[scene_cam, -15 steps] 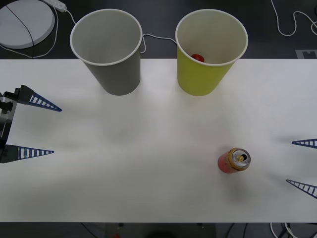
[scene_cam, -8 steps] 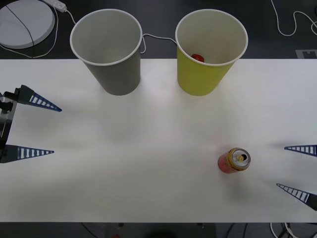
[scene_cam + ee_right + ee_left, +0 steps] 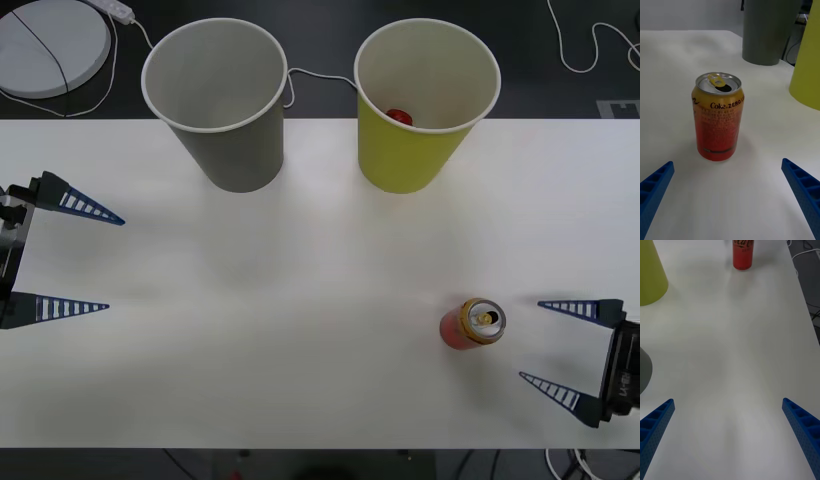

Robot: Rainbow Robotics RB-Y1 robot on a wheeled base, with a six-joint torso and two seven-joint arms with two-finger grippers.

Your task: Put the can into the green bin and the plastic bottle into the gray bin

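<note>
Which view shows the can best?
Right wrist view: the can stands upright, close, opened top and label readable. Front view shows it from above, mostly its top. Left wrist view shows it far off, top cropped.

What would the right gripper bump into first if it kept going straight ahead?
Most likely the can. The open right gripper points straight at it, the can stands upright on the table, and nothing lies between them.

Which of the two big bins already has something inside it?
The green bin, the one on the robot's right. A small red round thing lies in it, while the gray bin beside it looks bare inside.
</note>
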